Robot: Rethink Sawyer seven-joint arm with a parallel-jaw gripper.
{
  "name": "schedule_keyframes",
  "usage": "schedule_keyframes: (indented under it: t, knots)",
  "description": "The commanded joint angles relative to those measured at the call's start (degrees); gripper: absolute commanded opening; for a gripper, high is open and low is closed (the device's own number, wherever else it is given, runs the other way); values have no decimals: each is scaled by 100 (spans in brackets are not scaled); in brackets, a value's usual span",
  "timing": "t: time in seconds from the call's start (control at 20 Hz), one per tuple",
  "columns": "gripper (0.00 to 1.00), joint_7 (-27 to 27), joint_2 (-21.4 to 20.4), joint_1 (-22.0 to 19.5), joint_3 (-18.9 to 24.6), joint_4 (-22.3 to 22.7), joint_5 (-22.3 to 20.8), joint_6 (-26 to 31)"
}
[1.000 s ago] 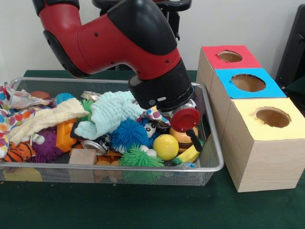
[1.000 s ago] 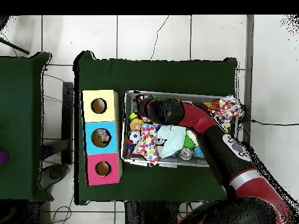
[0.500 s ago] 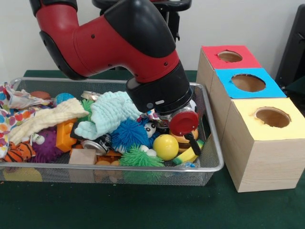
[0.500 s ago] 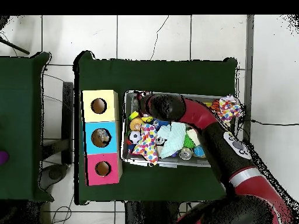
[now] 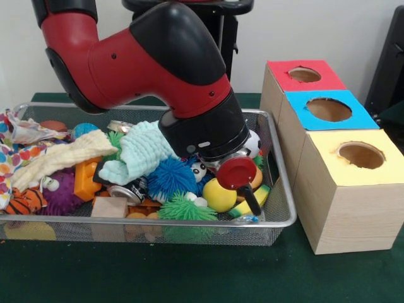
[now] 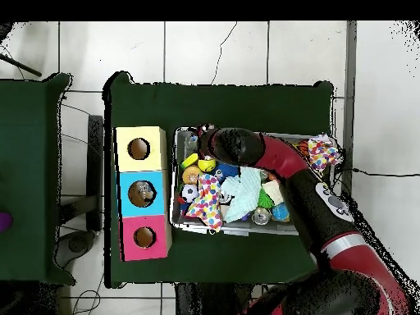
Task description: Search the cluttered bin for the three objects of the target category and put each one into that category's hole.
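Note:
A wire bin [image 5: 285, 211] holds mixed clutter. In it I see a yellow ball [image 5: 219, 194], a blue spiky ball [image 5: 169, 177], a green spiky ball [image 5: 183, 208], a light-blue cloth [image 5: 148, 149] and a small soccer ball [image 5: 252, 144]. My gripper [image 5: 243, 186] hangs low over the bin's right front part, just right of the yellow ball, under the arm's black cuff. Its red disc and black lever face the camera. Nothing can be made out in its grasp. In the overhead view the arm's end [image 6: 223, 146] covers the gripper near the bin's upper left corner.
Three wooden boxes stand right of the bin, with a red-topped hole [image 5: 304, 74], a blue-topped hole [image 5: 328, 109] and a yellow-topped hole [image 5: 360, 153]. A cream cloth [image 5: 60, 158], purple spiky ball [image 5: 63, 192], orange block [image 5: 85, 180], can [image 5: 126, 189] and patterned cloth [image 5: 16, 145] fill the bin's left.
The arm's end has slid toward the bin's front edge and a little lower, now covering the orange toy beside the yellow ball. The clutter has not visibly shifted.

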Motion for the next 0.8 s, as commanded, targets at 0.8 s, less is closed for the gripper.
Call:
schedule_keyframes:
  t: [0.8]
  knots:
    - [100, 582, 626, -191, -257, -408, -216, 313]
